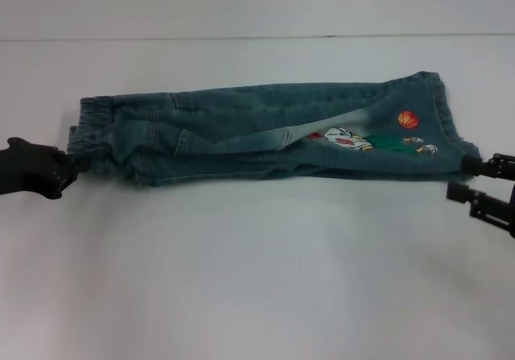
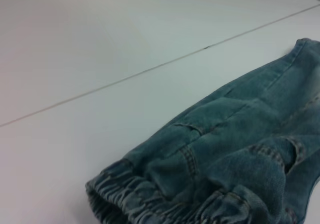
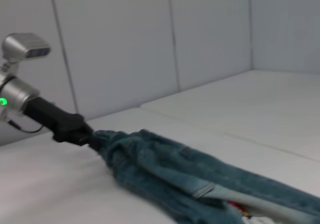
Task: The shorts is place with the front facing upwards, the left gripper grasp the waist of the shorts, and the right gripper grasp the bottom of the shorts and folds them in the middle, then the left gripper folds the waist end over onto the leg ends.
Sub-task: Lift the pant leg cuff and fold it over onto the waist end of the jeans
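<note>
The shorts (image 1: 265,134) lie folded lengthwise on the white table, waist to the left and leg ends (image 1: 444,110) to the right, with the basketball print (image 1: 408,119) facing up. My left gripper (image 1: 75,165) is shut on the near corner of the elastic waist (image 1: 92,134). The right wrist view shows that left gripper (image 3: 84,134) pinching the bunched waist of the shorts (image 3: 175,174). My right gripper (image 1: 460,177) stands open just off the near hem corner, its upper finger above the denim edge and nothing between the fingers. The left wrist view looks close onto the ruffled waistband (image 2: 135,199).
The white table (image 1: 257,263) spreads wide in front of the shorts. A seam line (image 1: 257,37) runs across the back of the table. Panelled white walls (image 3: 125,43) stand behind it.
</note>
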You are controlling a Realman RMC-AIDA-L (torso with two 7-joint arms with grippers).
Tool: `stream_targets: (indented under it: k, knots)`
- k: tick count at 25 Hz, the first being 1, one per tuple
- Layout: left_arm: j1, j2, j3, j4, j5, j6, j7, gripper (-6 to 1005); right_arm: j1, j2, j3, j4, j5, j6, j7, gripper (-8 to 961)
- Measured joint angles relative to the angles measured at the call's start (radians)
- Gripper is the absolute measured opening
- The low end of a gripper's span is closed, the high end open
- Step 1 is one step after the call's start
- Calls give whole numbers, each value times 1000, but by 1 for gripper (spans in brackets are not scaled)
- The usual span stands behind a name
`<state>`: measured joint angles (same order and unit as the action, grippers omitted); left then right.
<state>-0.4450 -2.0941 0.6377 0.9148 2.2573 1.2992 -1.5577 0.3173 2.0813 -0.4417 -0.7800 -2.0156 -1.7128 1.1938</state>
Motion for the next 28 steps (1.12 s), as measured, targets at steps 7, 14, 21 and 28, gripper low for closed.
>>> stream_targets:
  k: [7, 14, 21, 28]
  knots:
    - [-27, 8, 2, 60, -3, 86, -105, 52, 33, 4, 60, 13, 10, 41, -12, 452]
    - [-81, -2, 4, 171, -10, 186, -214, 52, 100, 8, 59, 200, 113, 222, -166, 162]
    - [-182, -4, 5, 193, -11, 219, -340, 51, 170, 12, 58, 395, 171, 343, -353, -1]
    - [-304, -11, 16, 193, -12, 234, -447, 51, 266, 17, 62, 624, 226, 503, -571, -1]
